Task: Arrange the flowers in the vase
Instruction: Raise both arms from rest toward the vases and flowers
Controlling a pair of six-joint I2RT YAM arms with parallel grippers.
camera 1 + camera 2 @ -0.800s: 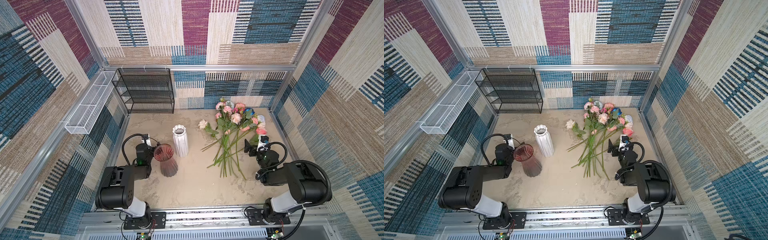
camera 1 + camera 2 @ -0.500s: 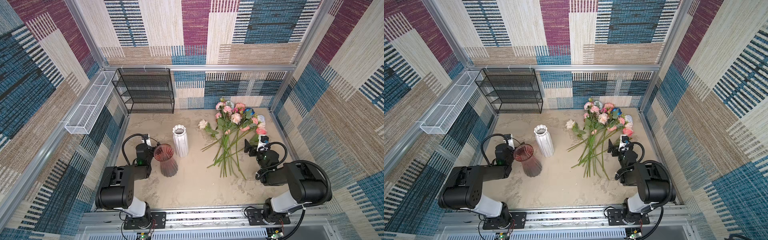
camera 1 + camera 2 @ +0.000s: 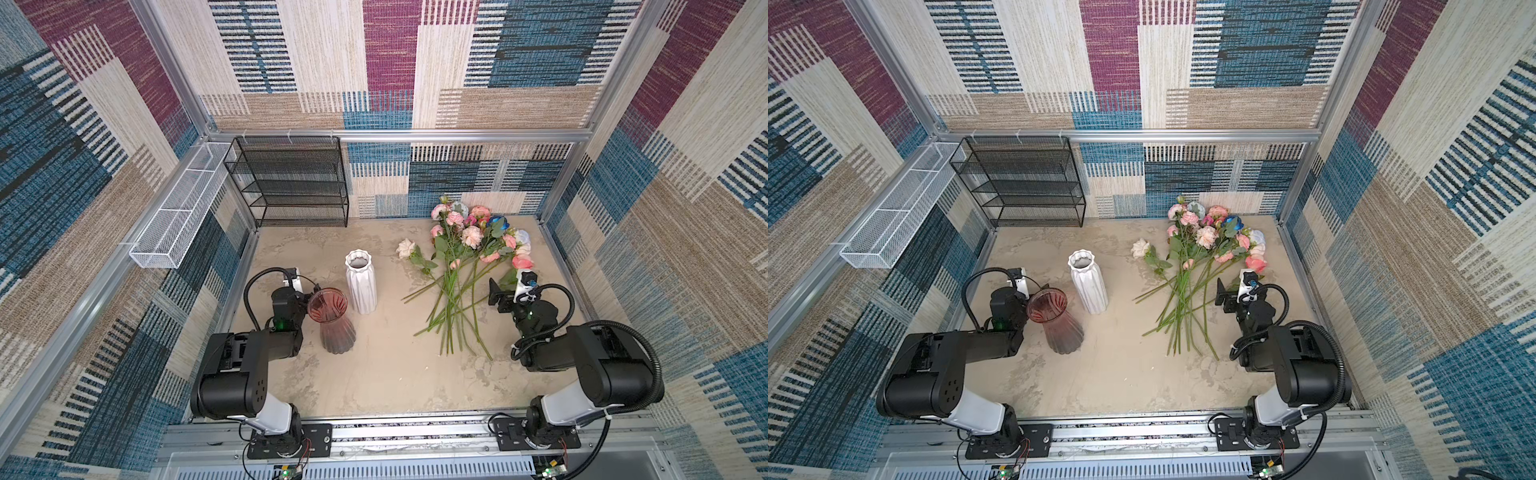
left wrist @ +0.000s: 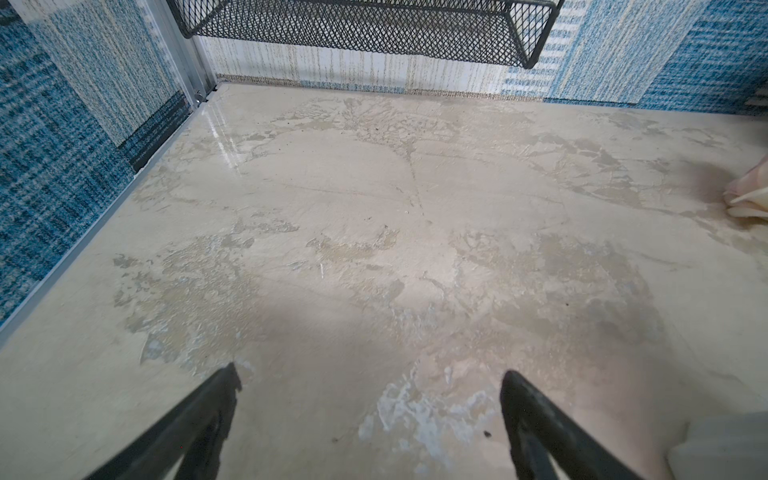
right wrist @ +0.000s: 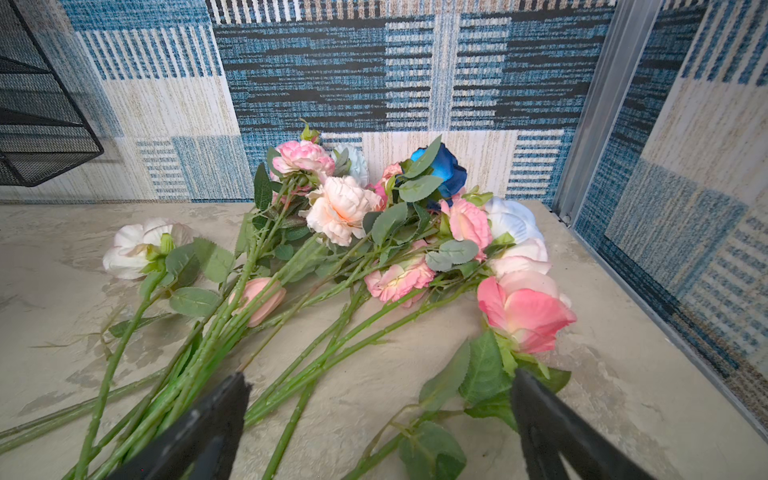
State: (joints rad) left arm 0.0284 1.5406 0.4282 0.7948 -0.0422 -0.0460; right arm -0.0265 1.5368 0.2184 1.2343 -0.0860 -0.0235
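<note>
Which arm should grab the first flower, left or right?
Right, probably. The right gripper, open, hangs over the stems of the flowers; the left gripper, also open, has only table under it.

No change shows in either top view between the earlier pictures and now. The flowers (image 3: 461,257) at the right of the frame, the white vase (image 3: 361,286) in the middle and the pink glass vase (image 3: 332,328) to its lower left lie on the same spots, with no stem shifted. The left gripper (image 4: 370,374), beside the pink glass vase's rim, and the right gripper (image 5: 380,378), at the right edge of the stems, match their earlier places. The wrist views have no earlier pictures, so any small change there cannot be told.
</note>
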